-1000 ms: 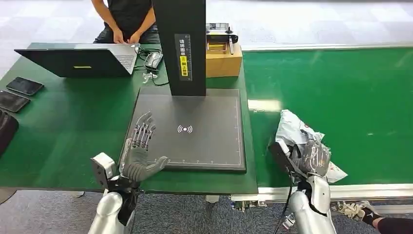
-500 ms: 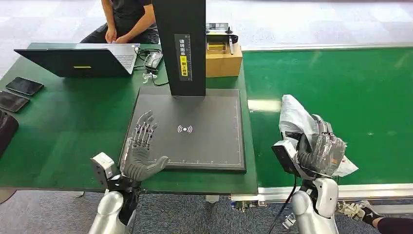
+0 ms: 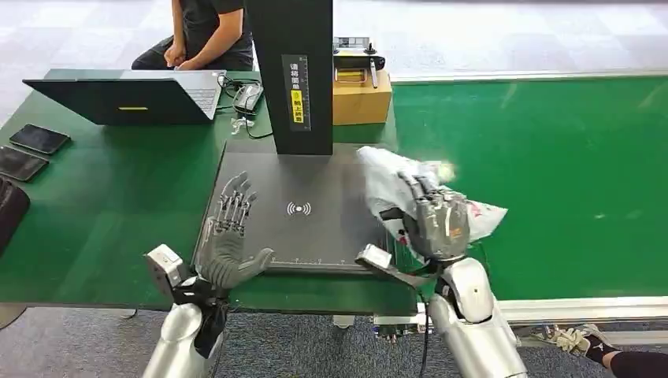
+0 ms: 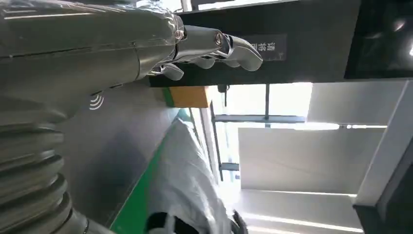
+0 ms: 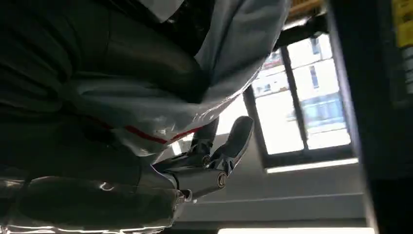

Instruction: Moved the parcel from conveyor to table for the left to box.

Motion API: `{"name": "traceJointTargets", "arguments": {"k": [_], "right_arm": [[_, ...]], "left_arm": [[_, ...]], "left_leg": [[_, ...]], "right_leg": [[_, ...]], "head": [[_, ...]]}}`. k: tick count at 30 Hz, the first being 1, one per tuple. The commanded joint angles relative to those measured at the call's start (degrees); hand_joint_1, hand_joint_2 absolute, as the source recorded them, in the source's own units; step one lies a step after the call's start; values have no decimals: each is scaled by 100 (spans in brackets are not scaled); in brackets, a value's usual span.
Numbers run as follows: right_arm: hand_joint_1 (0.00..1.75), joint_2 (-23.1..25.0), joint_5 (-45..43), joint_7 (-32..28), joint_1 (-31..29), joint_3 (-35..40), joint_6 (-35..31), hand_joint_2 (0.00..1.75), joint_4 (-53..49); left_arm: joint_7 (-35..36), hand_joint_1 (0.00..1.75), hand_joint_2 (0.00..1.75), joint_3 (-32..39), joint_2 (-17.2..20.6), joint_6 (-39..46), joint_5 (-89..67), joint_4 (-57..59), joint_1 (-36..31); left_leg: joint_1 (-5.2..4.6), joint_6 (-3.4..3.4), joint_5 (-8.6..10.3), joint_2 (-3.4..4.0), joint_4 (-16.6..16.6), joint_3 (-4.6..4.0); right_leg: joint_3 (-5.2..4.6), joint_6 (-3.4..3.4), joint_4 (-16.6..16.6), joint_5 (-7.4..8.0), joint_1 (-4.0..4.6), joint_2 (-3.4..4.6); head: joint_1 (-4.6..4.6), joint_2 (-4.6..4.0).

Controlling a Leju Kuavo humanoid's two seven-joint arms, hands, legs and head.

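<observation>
In the head view, the right hand (image 3: 438,224) gripped the parcel (image 3: 394,185), a crumpled grey-white plastic mailer, with its fingers wrapped round the bag from the near side. The parcel was held above the right edge of the dark scanner pad (image 3: 315,209), partly over the pad and partly over the green conveyor (image 3: 551,157) beside the bench (image 3: 102,205). Whether the parcel touched the pad could not be told. The left hand (image 3: 227,236) was held at the pad's left edge near the bench's front edge, palm facing away, fingers spread apart and holding nothing. A black upright column (image 3: 293,71) stood at the back of the pad, with a cardboard box (image 3: 361,98) just beside it at the bench's back right corner. A laptop (image 3: 126,96) sat towards the back left of the bench, two phones (image 3: 30,150) lay near its left edge, and a person (image 3: 201,35) sat behind the back edge.

In the left wrist view, the left hand (image 4: 97,58) showed its fingers (image 4: 229,46) extended and apart, with nothing in them. Beyond it lay the scanner pad (image 4: 107,146), a strip of green, the cardboard box (image 4: 187,96) and the pale parcel (image 4: 187,185).

In the right wrist view, the right hand (image 5: 146,161) was pressed up against the parcel (image 5: 229,53), whose pale plastic with a red line draped over the palm; fingertips (image 5: 238,134) stuck out past the bag's edge. The black column (image 5: 380,97) stood at one side.
</observation>
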Motion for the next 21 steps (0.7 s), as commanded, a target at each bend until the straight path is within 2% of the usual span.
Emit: {"name": "traceJointTargets", "arguments": {"k": [1,3,6,11,17,21], "right_arm": [[175,-83,-448,-259,-1035,2402,189,175,1707],[175,-54,-435,-239,-1041,2571,213,175,1780],[175,-20,92,70,-1110,2987,144,175,2053],[175,53,338,500,-1570,3383,49,175,3089],[175,-20,680,815,-2041,3545,-179,175,4252],[175,-122,751,993,-2279,3495,-453,175,4599]], "left_arm": [[-74,0,175,-172,196,39,127,577,-386],[-80,0,175,-197,195,46,139,617,-430],[-110,0,175,-218,214,61,192,716,-554],[-122,0,175,-185,225,71,198,824,-583],[-192,0,175,-262,217,27,173,962,-630],[-216,0,175,-299,211,49,175,1067,-669]], "left_leg": [[4,-16,-3,22,-10,21],[3,-17,-1,12,-10,22],[3,-15,0,7,-10,19],[4,-16,1,9,-10,18],[1,-12,4,-1,-9,18],[2,-11,6,-7,-7,18]], "right_leg": [[15,7,-11,5,1,28],[16,8,-8,1,0,17],[16,8,-9,2,0,12],[16,7,-10,5,0,14],[16,7,-9,4,-2,3],[18,10,-8,4,-2,-3]], "head": [[2,0],[-2,0],[0,0],[2,0],[0,0],[0,0]]}}
